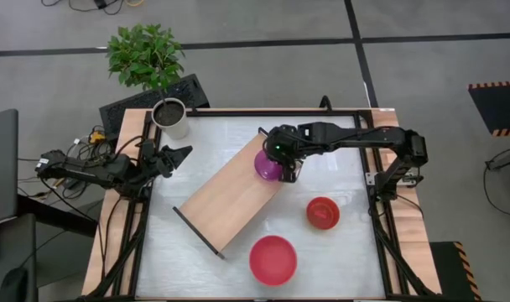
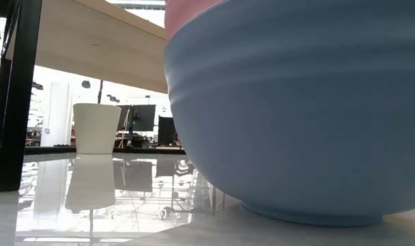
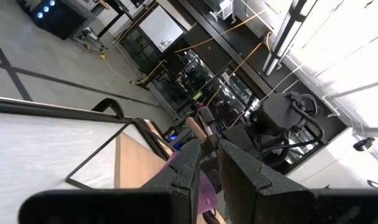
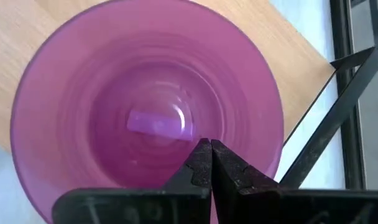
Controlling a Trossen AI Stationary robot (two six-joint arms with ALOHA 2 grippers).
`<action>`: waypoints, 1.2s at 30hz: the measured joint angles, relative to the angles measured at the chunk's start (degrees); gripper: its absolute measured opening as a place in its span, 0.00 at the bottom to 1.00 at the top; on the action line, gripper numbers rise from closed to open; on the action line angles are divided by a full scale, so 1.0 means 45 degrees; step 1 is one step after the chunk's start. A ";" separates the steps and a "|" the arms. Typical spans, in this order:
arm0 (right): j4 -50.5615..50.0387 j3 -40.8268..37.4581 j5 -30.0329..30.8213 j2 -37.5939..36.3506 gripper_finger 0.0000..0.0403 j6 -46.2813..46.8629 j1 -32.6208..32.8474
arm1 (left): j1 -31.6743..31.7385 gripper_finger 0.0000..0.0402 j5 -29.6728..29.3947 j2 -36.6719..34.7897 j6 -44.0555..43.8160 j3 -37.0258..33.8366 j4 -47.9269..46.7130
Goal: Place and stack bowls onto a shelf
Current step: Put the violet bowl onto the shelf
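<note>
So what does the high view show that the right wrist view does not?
Only the high view shows two red bowls, a small one and a larger one, the plant pot and the left gripper waiting by it. Only the right wrist view shows the right gripper shut over the purple bowl. Both show that bowl and the shelf.

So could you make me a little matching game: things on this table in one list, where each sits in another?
Things:
1. purple bowl
2. small red bowl
3. large pink-red bowl
4. white plant pot

Places:
a. table corner by the left arm
b. near table edge, past the shelf's end
c. on the shelf, under the right gripper
d. bare table, right of the shelf

Pairs: 1-c, 2-d, 3-b, 4-a
</note>
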 joint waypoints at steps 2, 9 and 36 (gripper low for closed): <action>0.0195 0.0000 0.0002 0.0000 0.05 -0.0003 -0.0033 | 0.0000 0.11 -0.0005 0.0000 0.0000 0.0000 -0.0011; 0.1773 0.0000 -0.0004 -0.0111 0.10 -0.0102 0.0001 | 0.0000 0.11 -0.0289 0.0000 -0.0002 0.0000 -0.0060; 0.1383 0.0288 -0.0620 0.0827 0.05 -0.0395 0.0154 | 0.0001 0.11 -0.0353 -0.0005 -0.0010 0.0000 -0.0097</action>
